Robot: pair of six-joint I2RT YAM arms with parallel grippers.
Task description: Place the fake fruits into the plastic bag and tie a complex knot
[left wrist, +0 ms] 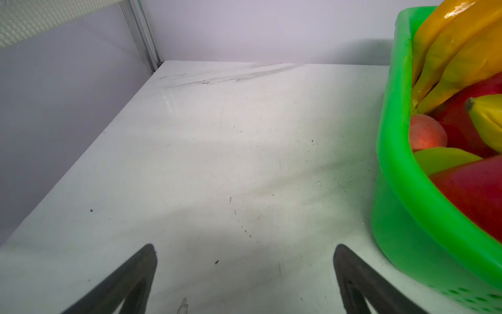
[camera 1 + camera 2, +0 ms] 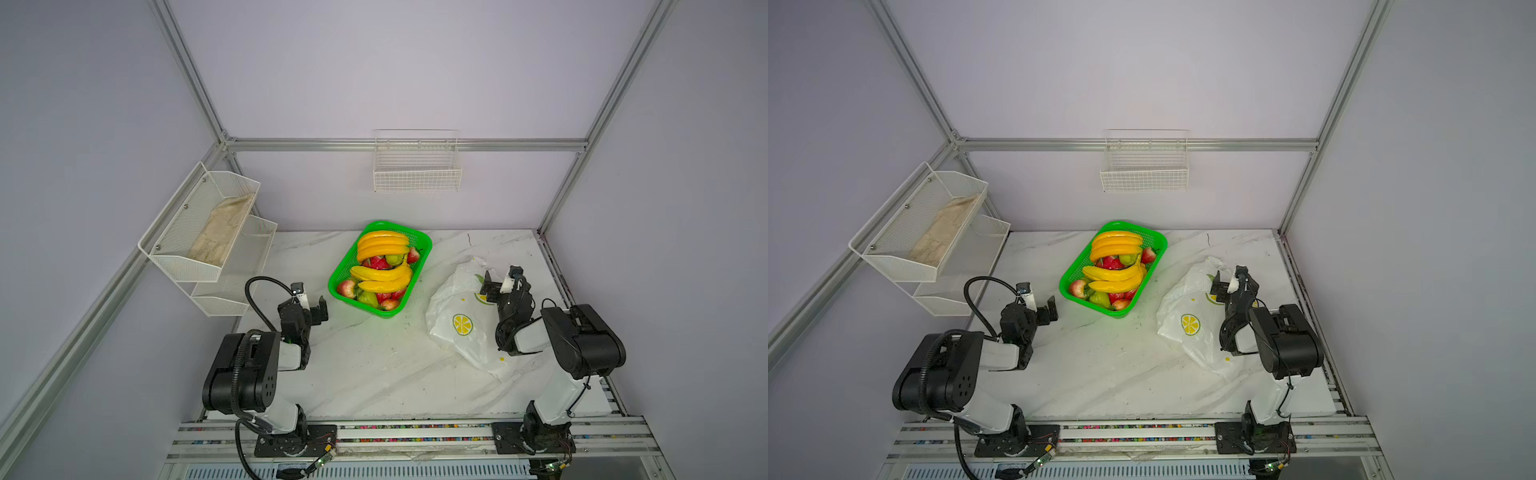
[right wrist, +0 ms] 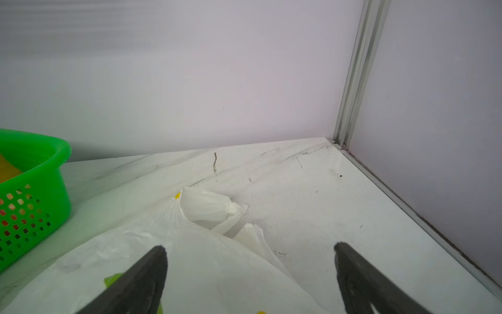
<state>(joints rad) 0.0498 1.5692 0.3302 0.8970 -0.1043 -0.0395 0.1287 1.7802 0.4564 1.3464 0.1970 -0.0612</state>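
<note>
Both sets of fingers are released and hold nothing. The fake fruits (image 2: pixel 382 270) all lie heaped in the green basket (image 2: pixel 390 224) near the back edge of the worktop (image 2: pixel 374 365). The plastic bag (image 2: pixel 457 328) lies collapsed towards the right edge, beneath the right gripper (image 2: pixel 500 279); the left gripper (image 2: pixel 311 298) stands just beside the green basket. Risk: the thin film may fall shut during loading; glossy fruit may slip from the grip.

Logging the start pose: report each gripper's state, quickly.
Left gripper: open, holding nothing, beside the green basket.
Right gripper: open, holding nothing, over the plastic bag.
</note>
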